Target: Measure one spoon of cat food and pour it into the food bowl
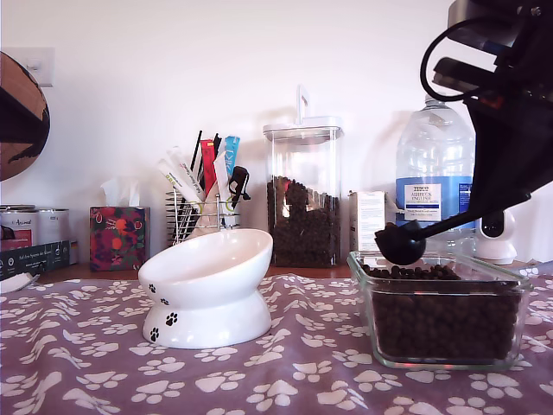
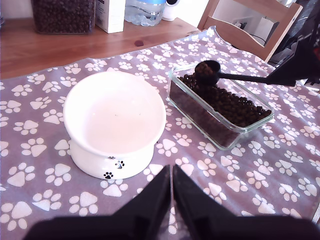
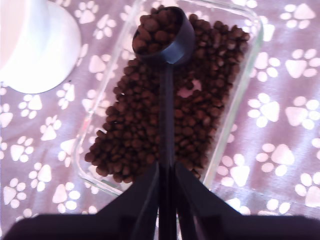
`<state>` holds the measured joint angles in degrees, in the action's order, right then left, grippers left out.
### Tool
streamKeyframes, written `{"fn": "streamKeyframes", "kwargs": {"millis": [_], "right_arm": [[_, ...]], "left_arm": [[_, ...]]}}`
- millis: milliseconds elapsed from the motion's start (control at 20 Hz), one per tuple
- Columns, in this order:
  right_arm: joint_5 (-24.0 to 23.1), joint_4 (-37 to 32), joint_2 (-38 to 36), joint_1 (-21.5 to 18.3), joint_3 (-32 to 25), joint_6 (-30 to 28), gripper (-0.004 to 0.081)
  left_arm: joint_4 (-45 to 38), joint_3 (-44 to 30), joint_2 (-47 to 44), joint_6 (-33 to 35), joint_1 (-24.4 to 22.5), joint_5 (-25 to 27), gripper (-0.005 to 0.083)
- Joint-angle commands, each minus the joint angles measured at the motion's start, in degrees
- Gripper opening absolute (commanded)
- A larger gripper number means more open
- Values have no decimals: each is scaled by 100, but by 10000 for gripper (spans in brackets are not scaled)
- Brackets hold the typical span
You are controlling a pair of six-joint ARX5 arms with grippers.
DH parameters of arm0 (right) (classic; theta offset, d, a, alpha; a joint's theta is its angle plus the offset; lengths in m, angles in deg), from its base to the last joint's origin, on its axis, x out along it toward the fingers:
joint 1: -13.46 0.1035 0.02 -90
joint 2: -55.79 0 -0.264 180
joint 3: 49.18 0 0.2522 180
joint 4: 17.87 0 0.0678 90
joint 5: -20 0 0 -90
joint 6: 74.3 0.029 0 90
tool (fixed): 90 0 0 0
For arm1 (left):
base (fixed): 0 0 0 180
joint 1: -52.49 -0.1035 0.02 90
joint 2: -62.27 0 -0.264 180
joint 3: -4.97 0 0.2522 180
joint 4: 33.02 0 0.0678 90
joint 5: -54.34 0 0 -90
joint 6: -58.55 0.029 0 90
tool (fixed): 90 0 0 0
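Spoon (image 3: 162, 37) — round black cup heaped with kibble (image 3: 155, 30) — handle pinched in my second gripper (image 3: 166, 172) jaws

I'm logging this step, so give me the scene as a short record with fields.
spoon: filled with kibble, held over the glass dish
cat food: fills the glass dish
food bowl: no kibble in it, at the exterior view's left of the dish
second gripper: shut on the spoon handle
first gripper: shut, holding nothing, near the bowl
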<state>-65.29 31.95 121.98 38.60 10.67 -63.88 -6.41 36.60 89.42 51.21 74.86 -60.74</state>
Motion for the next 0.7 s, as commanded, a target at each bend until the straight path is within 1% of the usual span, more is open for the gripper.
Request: {"fn": "streamKeyframes", "kwargs": {"millis": [0,300,400,650], "right_arm": [[105,-46,-48,-20,197,-31,-13],[297,-35,-48,-13,562,-28,-13],[439,-33,-48,-9,654,-20,-13],[546,-59,-46,149,772,11,-13]], "left_arm": [[-44,-13,17,-15,13,-11,-20],[-46,-11,17,-13,13,-11,-20],[-44,-13,17,-15,13,-11,-20],[-46,-11,17,-15,13,-9,-20]]}}
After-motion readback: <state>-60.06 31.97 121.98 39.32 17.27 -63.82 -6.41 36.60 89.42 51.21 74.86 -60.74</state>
